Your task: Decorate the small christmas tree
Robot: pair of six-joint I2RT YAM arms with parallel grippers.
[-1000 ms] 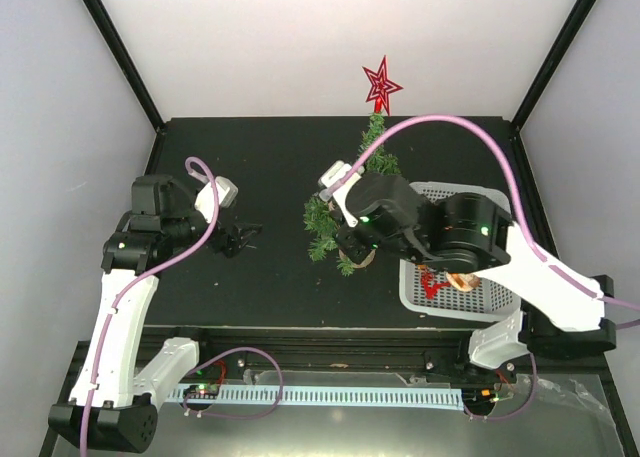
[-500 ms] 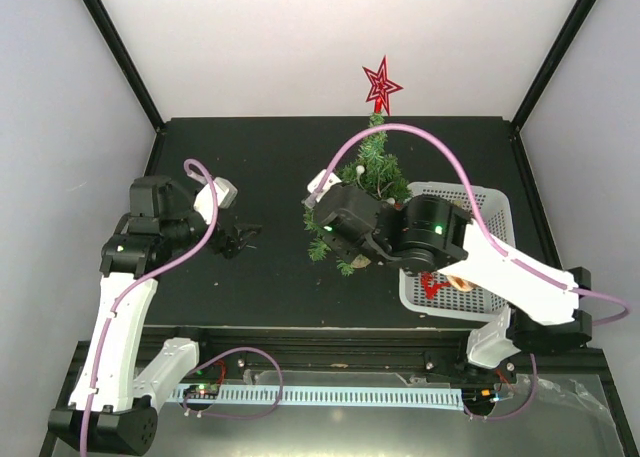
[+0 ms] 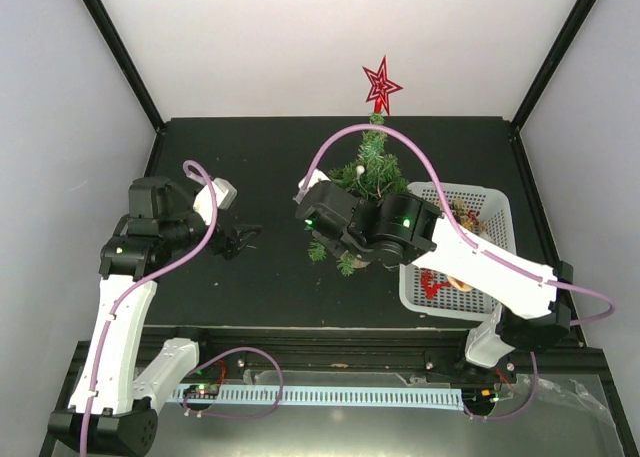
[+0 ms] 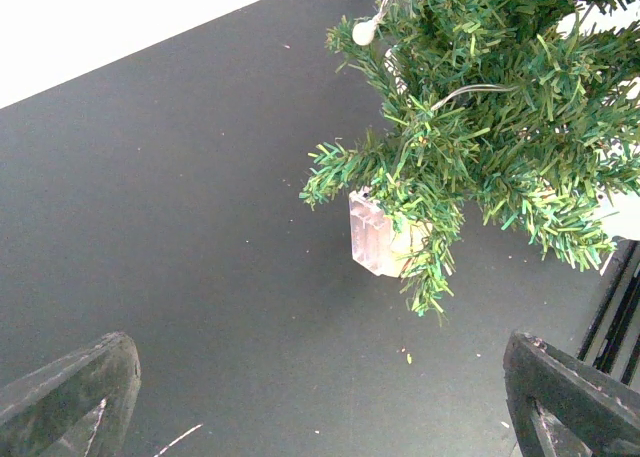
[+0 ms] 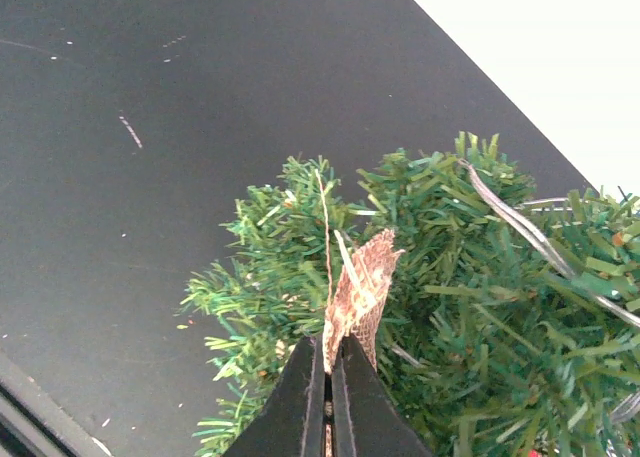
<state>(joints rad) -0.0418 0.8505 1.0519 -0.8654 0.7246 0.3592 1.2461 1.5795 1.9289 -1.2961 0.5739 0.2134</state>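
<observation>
From above, the tree (image 3: 372,172) stands at the far middle of the table (image 3: 230,157), with a red star (image 3: 381,85) on its tip and a basket (image 3: 488,205) just to its right. The right arm (image 3: 470,262) reaches across to the near left branches, probably to hang something there. The left gripper (image 3: 240,239) sits well apart on the left, out of the way.

In the left wrist view its jaws stand wide and empty, facing the tree, whose base shows under the low branches.

In the right wrist view the right gripper (image 5: 328,362) pinches a brown ornament (image 5: 362,277), holding its string (image 5: 326,217) up over the branches.
</observation>
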